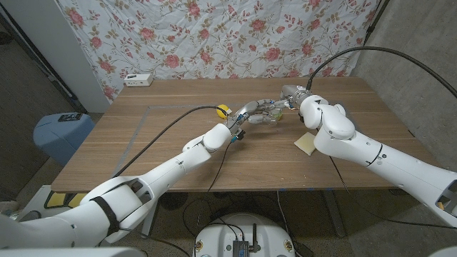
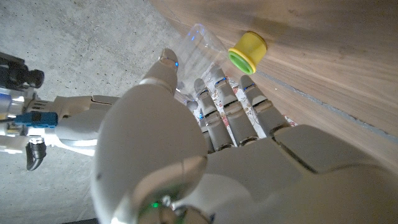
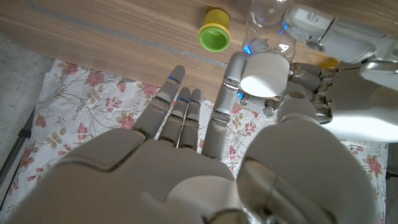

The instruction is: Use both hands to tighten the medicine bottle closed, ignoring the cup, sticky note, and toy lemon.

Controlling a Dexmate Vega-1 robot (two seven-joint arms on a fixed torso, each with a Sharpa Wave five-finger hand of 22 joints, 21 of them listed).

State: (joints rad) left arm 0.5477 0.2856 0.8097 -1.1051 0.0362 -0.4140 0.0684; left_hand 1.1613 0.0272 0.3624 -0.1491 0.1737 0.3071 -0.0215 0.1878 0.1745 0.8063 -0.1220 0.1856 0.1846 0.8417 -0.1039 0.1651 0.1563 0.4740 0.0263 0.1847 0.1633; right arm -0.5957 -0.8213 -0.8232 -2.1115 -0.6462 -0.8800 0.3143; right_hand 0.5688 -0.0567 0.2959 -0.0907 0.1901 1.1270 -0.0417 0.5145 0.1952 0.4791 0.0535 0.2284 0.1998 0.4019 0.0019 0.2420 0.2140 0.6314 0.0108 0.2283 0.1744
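Note:
The medicine bottle (image 1: pixel 274 114) is clear plastic with a white cap (image 3: pixel 264 74) and is held off the table at the middle back. My left hand (image 1: pixel 251 114) grips its body, with fingers (image 2: pixel 214 99) and thumb wrapped around the clear bottle (image 2: pixel 200 45). From the other side my right hand (image 1: pixel 294 96) meets it. Its thumb and one finger (image 3: pixel 231 74) pinch the white cap while its other fingers stay spread. The left hand (image 3: pixel 326 31) also shows past the cap in the right wrist view.
A yellow cup (image 1: pixel 223 110) with a green inside (image 3: pixel 214 36) stands upright beneath the hands. A yellow sticky note (image 1: pixel 305 141) lies near my right forearm. A white box (image 1: pixel 138 79) sits at the table's back left.

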